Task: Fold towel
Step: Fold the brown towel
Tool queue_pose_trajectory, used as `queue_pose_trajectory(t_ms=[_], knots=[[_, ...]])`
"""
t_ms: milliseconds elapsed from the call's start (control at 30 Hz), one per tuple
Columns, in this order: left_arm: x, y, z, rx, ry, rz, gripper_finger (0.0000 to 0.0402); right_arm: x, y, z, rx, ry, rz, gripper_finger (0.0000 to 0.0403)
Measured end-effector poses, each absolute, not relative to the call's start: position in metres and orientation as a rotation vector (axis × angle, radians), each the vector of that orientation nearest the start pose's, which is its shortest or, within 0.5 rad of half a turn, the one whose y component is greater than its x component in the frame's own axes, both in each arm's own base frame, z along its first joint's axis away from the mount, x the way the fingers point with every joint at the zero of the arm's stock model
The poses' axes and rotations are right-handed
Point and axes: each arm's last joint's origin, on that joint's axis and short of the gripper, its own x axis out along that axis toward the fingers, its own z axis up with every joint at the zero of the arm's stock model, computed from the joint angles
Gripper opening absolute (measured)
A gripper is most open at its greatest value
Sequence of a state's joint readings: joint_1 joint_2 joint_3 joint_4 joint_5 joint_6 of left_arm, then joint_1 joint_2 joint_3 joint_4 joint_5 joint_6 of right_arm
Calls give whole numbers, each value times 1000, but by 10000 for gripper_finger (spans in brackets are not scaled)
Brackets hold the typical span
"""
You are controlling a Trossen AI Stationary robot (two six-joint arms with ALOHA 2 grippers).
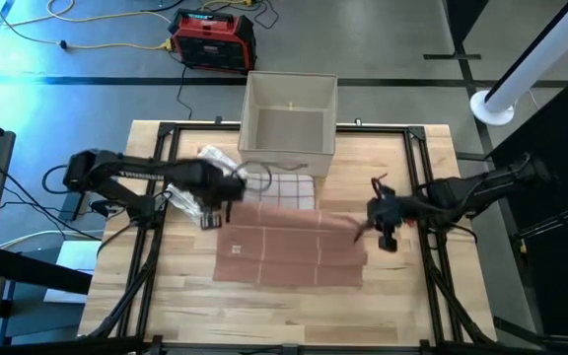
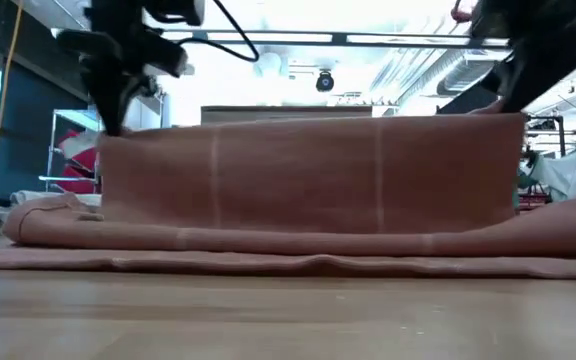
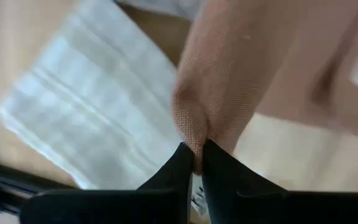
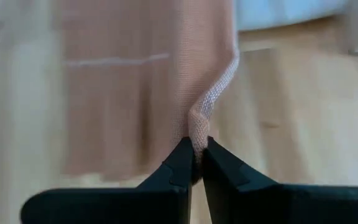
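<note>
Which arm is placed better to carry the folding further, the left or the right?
Neither alone. The left gripper and the right gripper each pinch one corner of the salmon-pink cloth towel, whose edge hangs lifted between them, so both should probably move together.

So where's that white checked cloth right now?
In the high view the white checked cloth lies flat behind the pink towel, in front of the box, beside the left gripper.

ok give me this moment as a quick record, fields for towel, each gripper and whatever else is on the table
towel: pink towel, far edge lifted off the table, near part lying flat
left gripper: jaws shut on the towel's far left corner
right gripper: jaws shut on the towel's far right corner
other cloth: white checked cloth lying flat beyond the pink towel
box: open beige box at the table's far edge
table: wooden top
</note>
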State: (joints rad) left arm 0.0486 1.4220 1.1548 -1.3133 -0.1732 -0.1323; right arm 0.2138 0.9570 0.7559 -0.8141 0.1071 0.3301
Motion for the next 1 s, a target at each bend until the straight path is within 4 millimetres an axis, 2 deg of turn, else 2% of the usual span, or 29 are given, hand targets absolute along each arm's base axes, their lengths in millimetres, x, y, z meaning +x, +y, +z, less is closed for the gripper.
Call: queue_pose_trajectory(t_ms=[233, 467, 667, 833, 900, 1000], knots=[[230, -43, 234, -3, 1504, 185, 14, 171, 75, 236, 120, 1051, 48, 11], [231, -94, 227, -36, 1383, -92, 14, 185, 109, 213, 111, 1118, 152, 11], [229, -117, 229, -84, 1315, -141, 14, 179, 121, 217, 140, 1112, 181, 11], [231, -130, 225, -54, 1280, -168, 14, 174, 133, 204, 127, 1119, 237, 13], [233, -133, 219, -54, 1306, -162, 28, 175, 137, 197, 150, 1176, 256, 34], [236, -138, 206, -102, 1386, -186, 69, 180, 145, 184, 200, 1271, 318, 86]])
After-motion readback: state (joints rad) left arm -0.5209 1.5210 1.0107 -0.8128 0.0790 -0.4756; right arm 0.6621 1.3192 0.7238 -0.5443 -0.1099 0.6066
